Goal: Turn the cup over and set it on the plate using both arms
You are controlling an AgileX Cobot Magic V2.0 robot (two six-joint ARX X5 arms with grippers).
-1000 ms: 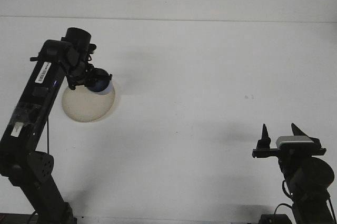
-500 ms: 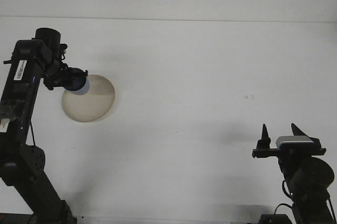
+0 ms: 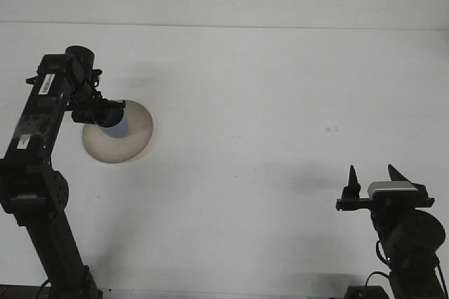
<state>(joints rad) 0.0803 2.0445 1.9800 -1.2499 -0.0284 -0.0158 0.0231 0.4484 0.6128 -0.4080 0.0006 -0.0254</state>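
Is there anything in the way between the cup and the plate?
No, nothing shows between them. The left claw has the cup right over the plate already, and the table around is bare.

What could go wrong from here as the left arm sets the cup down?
1. The cup sits over the plate's middle; released at a tilt, it might tip over.
2. The left gripper hides the cup's top, so its grip can't be confirmed.
3. The right gripper is far away, open, unable to steady anything.
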